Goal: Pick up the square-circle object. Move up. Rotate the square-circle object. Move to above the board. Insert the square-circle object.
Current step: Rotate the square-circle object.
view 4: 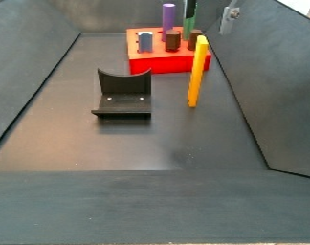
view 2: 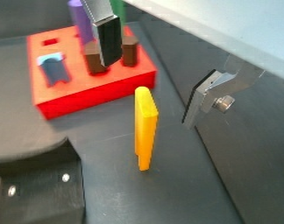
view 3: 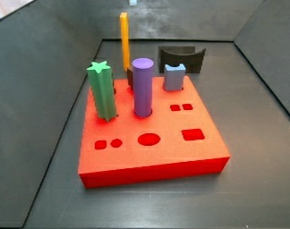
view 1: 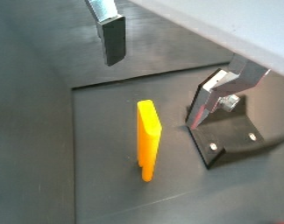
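Observation:
The square-circle object [view 1: 148,136], a long orange-yellow peg, stands upright on the dark floor, apart from the red board [view 2: 74,94]. It also shows in a wrist view [view 2: 145,127] and in both side views [view 3: 124,43] [view 4: 196,71]. My gripper [view 1: 159,77] is open and empty above the peg's top, also seen in a wrist view [view 2: 156,79]. One dark-padded finger [view 1: 110,37] and one silver finger [view 1: 212,98] stand wide apart on either side, neither touching the peg. The board also shows in both side views [view 3: 159,154] [view 4: 170,61].
On the board stand a green star-topped peg [view 3: 102,89], a purple cylinder [view 3: 142,85], a blue-grey piece [view 3: 174,76] and a brown piece [view 2: 129,52]. The dark fixture [view 4: 123,93] stands on the floor beside the peg. Grey walls enclose the floor.

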